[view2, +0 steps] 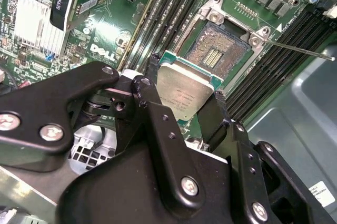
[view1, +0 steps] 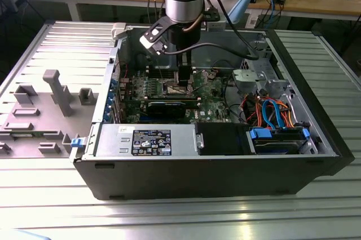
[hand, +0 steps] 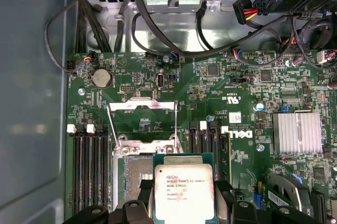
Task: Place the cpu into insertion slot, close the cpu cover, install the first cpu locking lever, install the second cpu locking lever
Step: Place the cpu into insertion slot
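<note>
We grip the cpu (view2: 184, 95) by its edges, the jaws of the gripper (view2: 185, 84) closed on it, leaving its underside free close above the bare insertion slot (view2: 218, 50), not yet seated, the cpu cover (hand: 141, 107) swung clear.
</note>
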Tool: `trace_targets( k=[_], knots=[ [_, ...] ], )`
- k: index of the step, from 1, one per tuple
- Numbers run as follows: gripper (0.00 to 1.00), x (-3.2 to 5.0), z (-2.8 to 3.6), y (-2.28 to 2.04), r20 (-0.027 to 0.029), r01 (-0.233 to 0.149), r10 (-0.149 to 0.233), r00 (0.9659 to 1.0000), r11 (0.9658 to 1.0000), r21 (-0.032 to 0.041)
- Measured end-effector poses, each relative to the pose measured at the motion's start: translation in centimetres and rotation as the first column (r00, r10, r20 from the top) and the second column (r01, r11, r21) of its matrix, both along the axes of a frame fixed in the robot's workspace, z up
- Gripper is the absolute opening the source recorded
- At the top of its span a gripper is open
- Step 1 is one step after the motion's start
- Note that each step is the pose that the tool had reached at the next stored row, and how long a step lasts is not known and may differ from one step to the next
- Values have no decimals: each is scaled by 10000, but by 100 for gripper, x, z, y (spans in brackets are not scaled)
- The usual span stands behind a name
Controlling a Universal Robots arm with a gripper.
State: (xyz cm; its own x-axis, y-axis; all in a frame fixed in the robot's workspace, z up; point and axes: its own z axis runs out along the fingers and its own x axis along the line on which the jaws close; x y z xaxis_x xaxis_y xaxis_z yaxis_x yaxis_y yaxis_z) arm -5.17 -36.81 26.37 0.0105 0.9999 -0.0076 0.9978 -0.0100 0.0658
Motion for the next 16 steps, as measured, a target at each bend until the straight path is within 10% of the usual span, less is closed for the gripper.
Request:
trace_targets(
  k=[16],
  knots=[
    [55, -41, -24, 0, 0, 0, 0, 10000, 10000, 0]
  ],
)
